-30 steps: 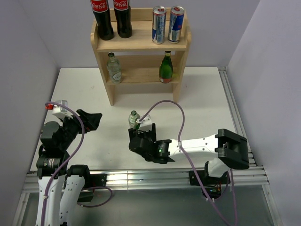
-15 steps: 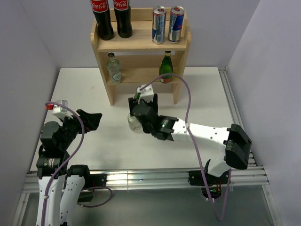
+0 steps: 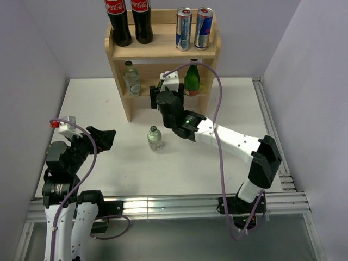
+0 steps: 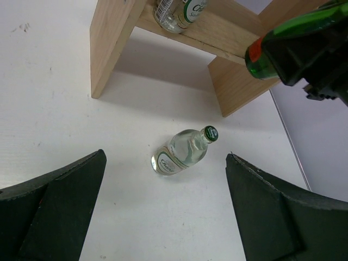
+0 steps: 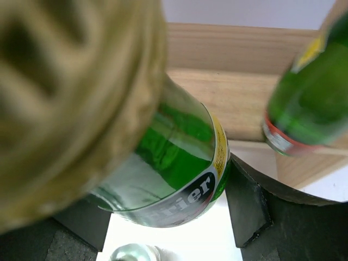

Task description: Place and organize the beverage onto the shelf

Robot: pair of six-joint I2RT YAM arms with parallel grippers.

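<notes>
One green bottle (image 5: 173, 149), between right jaws

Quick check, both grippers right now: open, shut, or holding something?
Left gripper: open, nothing between its fingers.
Right gripper: closed on a green glass bottle.

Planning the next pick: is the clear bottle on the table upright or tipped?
Upright: the clear bottle stands on its base, neck pointing up, in both the top and left wrist views.

Matt unpainted wood for the shelf (image 3: 163, 53); glossy glass for the green bottle (image 5: 174, 163) and the clear bottle (image 4: 182, 155); shiny metal for 2 cans (image 3: 184, 30); smooth matt white surface (image 3: 98, 109)
</notes>
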